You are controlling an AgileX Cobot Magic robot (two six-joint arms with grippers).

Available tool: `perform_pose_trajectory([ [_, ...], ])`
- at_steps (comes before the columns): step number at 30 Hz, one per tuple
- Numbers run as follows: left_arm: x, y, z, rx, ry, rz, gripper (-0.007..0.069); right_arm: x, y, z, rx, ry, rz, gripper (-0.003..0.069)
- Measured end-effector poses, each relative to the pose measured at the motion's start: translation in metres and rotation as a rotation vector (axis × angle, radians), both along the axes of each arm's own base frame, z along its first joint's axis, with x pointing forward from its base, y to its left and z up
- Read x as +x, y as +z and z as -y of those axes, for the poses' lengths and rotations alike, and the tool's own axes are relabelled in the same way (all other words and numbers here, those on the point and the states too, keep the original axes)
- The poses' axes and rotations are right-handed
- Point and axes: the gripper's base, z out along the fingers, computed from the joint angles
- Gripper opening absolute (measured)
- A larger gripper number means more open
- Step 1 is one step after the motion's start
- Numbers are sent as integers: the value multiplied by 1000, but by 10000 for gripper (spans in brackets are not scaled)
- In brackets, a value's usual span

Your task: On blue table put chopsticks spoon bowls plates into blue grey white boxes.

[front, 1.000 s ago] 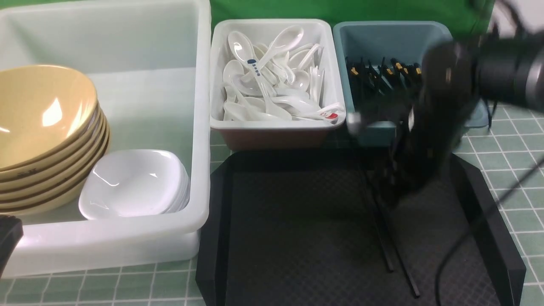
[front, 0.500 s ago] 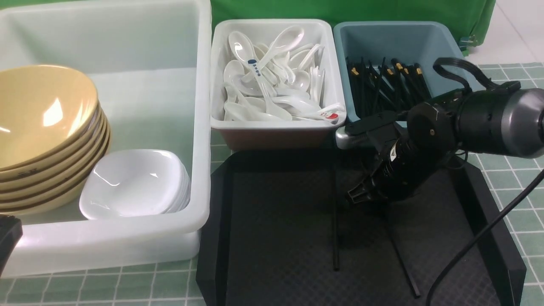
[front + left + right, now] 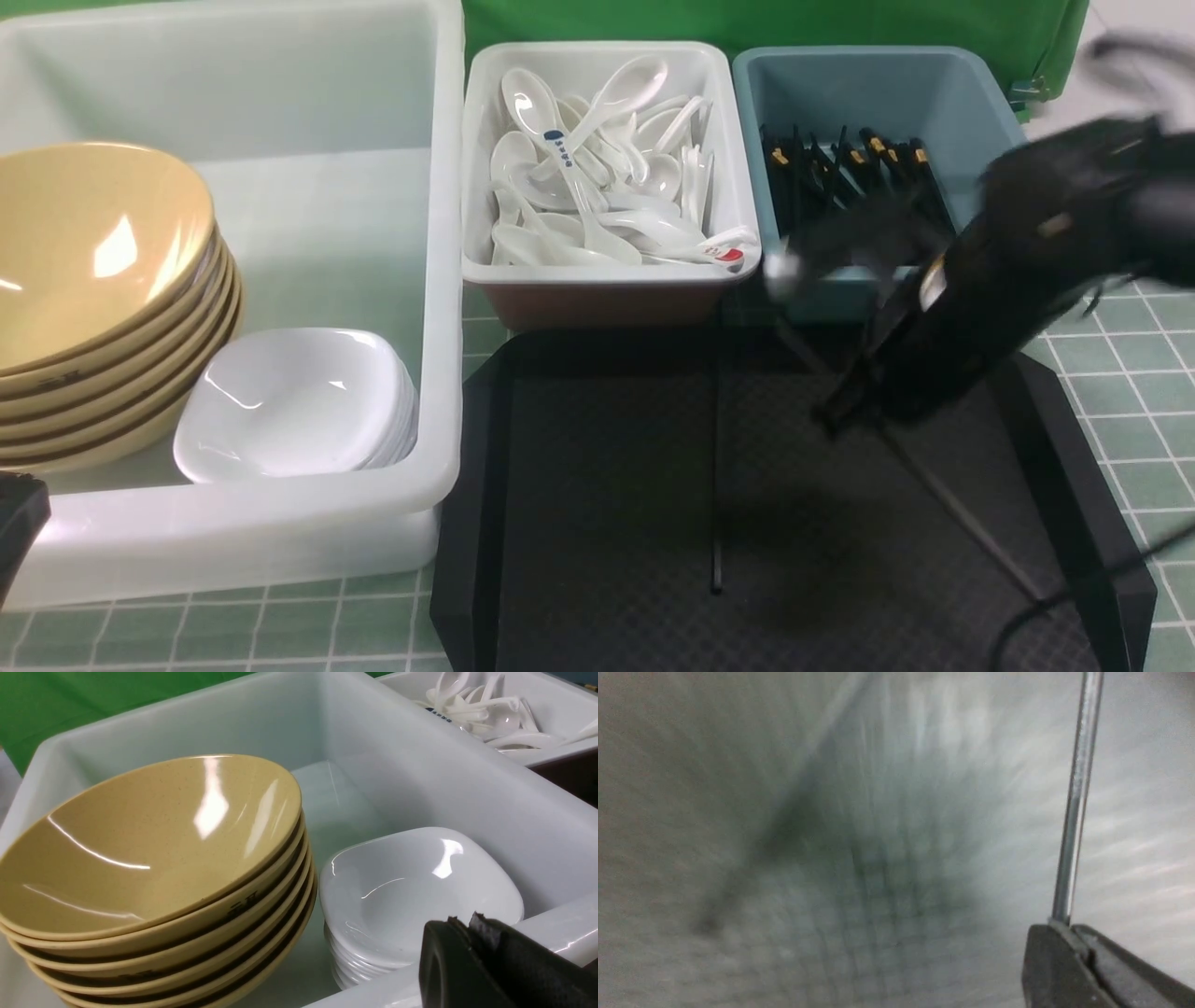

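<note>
- Though only a dark corner of it shows at the lower left of the front view, your left gripper (image 3: 460, 924) is plain in the left wrist view. Its jaws are pressed together on nothing, just in front of the tub's near rim.
- Filling the left third of the frame, the large translucent tub (image 3: 439, 280) holds your bowls (image 3: 93, 243), a tilted tan stack against its left side. Your plates (image 3: 289, 401) sit in a white stack at the bowls' lower right, touching them.
- At upper centre, the white box (image 3: 607, 273) is heaped with plain white spoons. Your spoon (image 3: 558, 149) with the blue handle tip lies on top of the heap, toward the box's left.
- Below that box, the black tray (image 3: 597, 523) fills the lower centre. One loose chopstick (image 3: 716, 485) lies on it, running almost straight up and down the frame.
- At upper right, the blue-grey box (image 3: 868, 84) stands just beside the white box and holds stored chopsticks (image 3: 840, 177).
- Right of centre, your right gripper (image 3: 1064, 927) is a dark blur over the tray's right half. The right wrist view shows it clamped on the gripped chopstick (image 3: 1074, 812), which slants faintly toward the lower right in the front view.
- Along the right edge and the bottom, the blue table (image 3: 1120, 355) shows its grid.
</note>
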Motion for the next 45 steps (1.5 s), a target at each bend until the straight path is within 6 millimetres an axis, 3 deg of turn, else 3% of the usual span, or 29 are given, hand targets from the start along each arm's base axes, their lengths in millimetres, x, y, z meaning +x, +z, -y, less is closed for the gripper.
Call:
perform_pose_trajectory([
  [1, 0, 0, 0, 0, 0, 0, 4, -2, 29, 4, 55, 11, 158, 47],
  [4, 0, 0, 0, 0, 0, 0, 4, 10, 79, 14, 214, -22, 564, 47],
  [6, 0, -1, 0, 1, 0, -1, 4, 26, 94, 23, 281, -58, 777, 48],
  [9, 1, -4, 0, 6, -1, -5, 4, 53, 93, 31, 365, -129, 937, 78],
  [13, 2, -9, 1, 11, -6, -5, 4, 90, 63, 38, 383, -211, 886, 209],
  [14, 3, -10, 1, 11, -9, 0, 4, 104, 44, 38, 358, -231, 808, 293],
  [15, 3, -11, 2, 11, -10, 2, 4, 108, 39, 38, 347, -238, 773, 325],
  [16, 3, -11, 2, 11, -11, 3, 4, 109, 33, 38, 333, -243, 734, 345],
  [18, 3, -11, 2, 12, -12, 6, 4, 110, 10, 34, 263, -273, 494, 464],
  [22, 3, -11, 2, 12, -12, 6, 4, 88, 6, 14, 198, -299, 209, 514],
  [25, 3, -11, 2, 13, -12, 6, 4, 61, -2, -12, 119, -243, 29, 521],
  [26, 3, -11, 2, 16, -11, 8, 4, 49, -6, -29, 99, -195, -11, 521],
  [31, 4, -11, 1, 29, -9, 11, 4, 30, -31, -71, 131, -154, -46, 522],
  [39, 4, -11, 1, 30, -9, 12, 4, 43, -85, -73, 69, -219, -150, 503],
  [43, 4, -11, 1, 31, -9, 11, 4, 42, -91, -76, 21, -161, -149, 394],
  [45, 4, -11, 1, 31, -9, 11, 4, 40, -91, -79, 6, -126, -144, 274],
])
